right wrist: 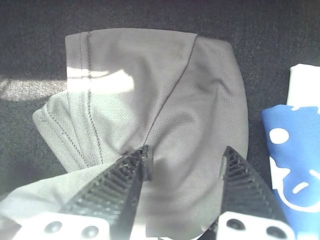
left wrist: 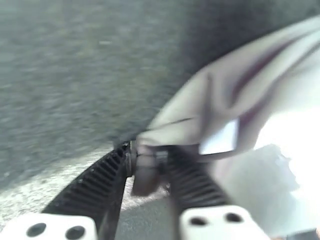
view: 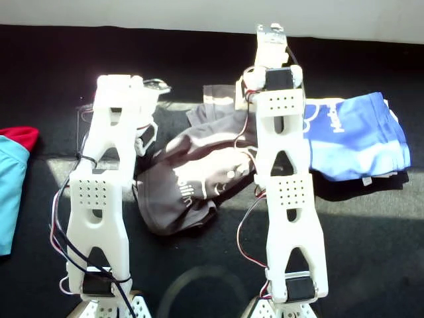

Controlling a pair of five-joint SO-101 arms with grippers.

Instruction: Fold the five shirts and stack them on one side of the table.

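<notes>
**A:** Well out to the outer side of the left gripper: turquoise cloth shirt with a red upper part, lying at the table's edge; folded or not, cannot tell. Left gripper itself: clamped tight on a hem of the rumpled grey mesh shirt.

**B:** And further right?

**A:** Right gripper: jaws apart, poised just over the same grey shirt, with a seamed panel spread beneath and ahead; contact not discernible. Near it on the outer side: blue shirt with white print, lying flat and apparently folded, on top of other folded shirts.

**B:** Step in hand?

**A:** Judged as the start of folding the grey shirt, with one edge secured. Next move: closing the right gripper on a second edge, then drawing both edges apart evenly to flatten the cloth before folding. Risk of bunching under uneven pull.
</notes>
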